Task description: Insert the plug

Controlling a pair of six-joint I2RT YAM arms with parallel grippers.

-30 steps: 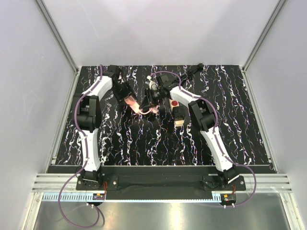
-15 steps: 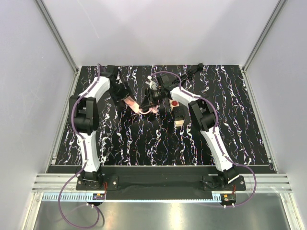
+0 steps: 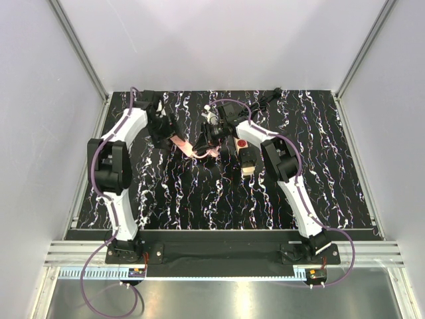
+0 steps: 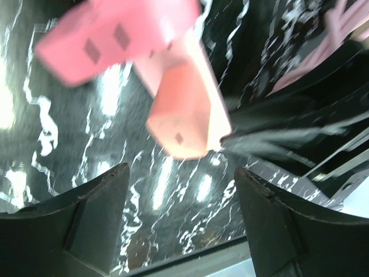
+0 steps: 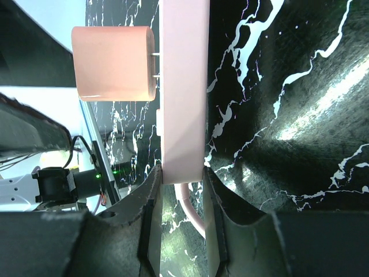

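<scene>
Plug (image 5: 113, 63) sits just ahead of the left pincer (image 4: 181, 190), which is apart and empty, with prongs (image 5: 154, 55) part-showing and square to the strip (image 5: 183, 86) that the right pincer (image 5: 181, 179) clamps by one end.

Matt plastic plug (image 5: 113, 63), smooth plastic strip (image 5: 184, 86), glossy blk tabletop (image 5: 288, 69) (glare)
</scene>
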